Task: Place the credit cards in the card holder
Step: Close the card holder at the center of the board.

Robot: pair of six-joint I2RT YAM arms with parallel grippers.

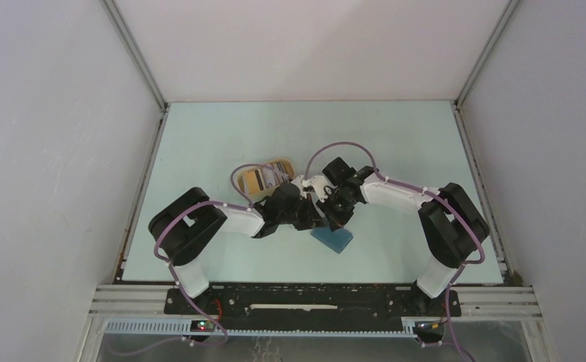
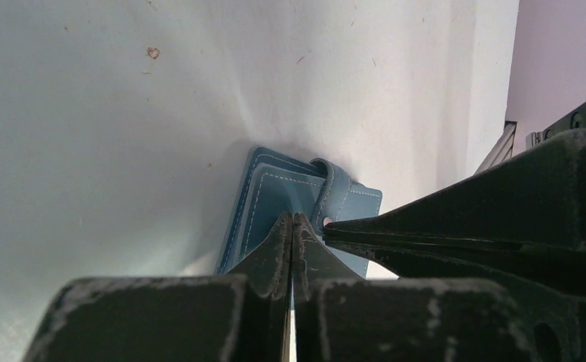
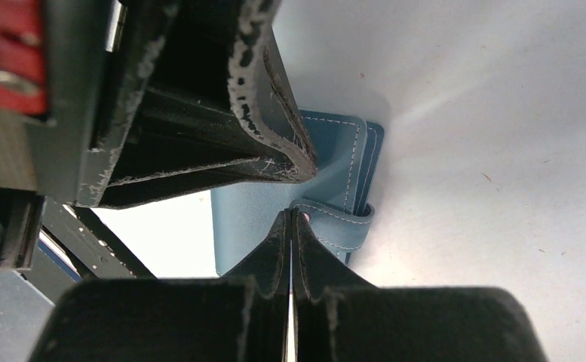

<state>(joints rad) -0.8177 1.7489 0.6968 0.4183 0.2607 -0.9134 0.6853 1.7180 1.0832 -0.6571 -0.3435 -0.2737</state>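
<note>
— How do your fingers stand?
— Both pairs are pressed together with nothing between them. My left gripper (image 2: pixel 293 220) has its tips beside the strap (image 2: pixel 333 188) of the card holder (image 2: pixel 271 197). My right gripper (image 3: pixel 293 216) meets the strap from the opposite side.
— And the holder itself?
— It lies flat on the table (image 1: pixel 395 143), folded, just under both tips. It is at five o'clock from the tan tray (image 1: pixel 283 161), where the credit cards (image 1: pixel 253 179) lie.
— How will it handle?
— Light and soft, I judge: stitched, leather-like, likely to bend and to slide when pushed. One tip should pin the holder down while the other lifts the strap's free end.
— Anything unclear?
— Whether the strap is fastened; my fingers hide that spot. From above, my wrists cover the tray's near edge, and I cannot count the cards.
</note>
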